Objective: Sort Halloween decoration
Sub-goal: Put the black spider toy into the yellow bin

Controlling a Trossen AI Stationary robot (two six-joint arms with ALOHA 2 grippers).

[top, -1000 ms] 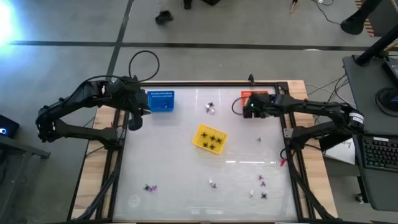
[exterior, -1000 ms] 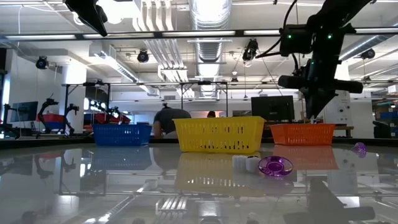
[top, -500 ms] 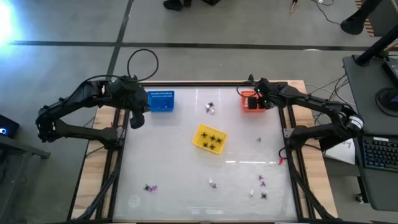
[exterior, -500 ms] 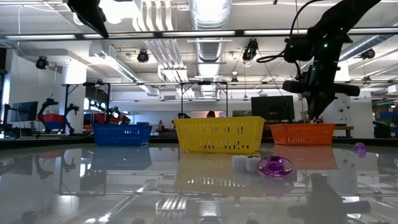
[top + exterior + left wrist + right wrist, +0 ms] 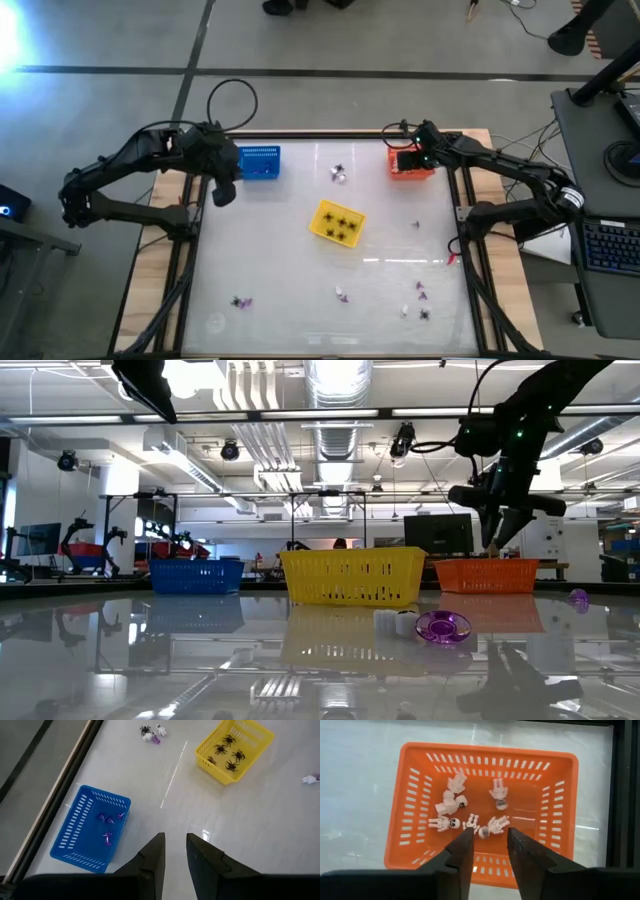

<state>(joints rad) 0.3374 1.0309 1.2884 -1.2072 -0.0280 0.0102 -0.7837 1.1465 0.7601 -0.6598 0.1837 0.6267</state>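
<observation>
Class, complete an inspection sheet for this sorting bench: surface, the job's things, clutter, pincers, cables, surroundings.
Surface: glossy white table.
Job's things: white skeleton pieces in orange basket; black spiders in yellow basket; purple bits in blue basket; loose pieces along near edge.
Clutter: nothing seen.
Pincers: right pincer open above orange basket; left pincer beside blue basket, empty.
Cables: black loop behind left arm.
Surroundings: open lab.

A: Any legible text, labels, brand marks or numbers in any view?

B: None. Checked baskets, table frame, arms and the room behind; no readable lettering or digits on anything.
</observation>
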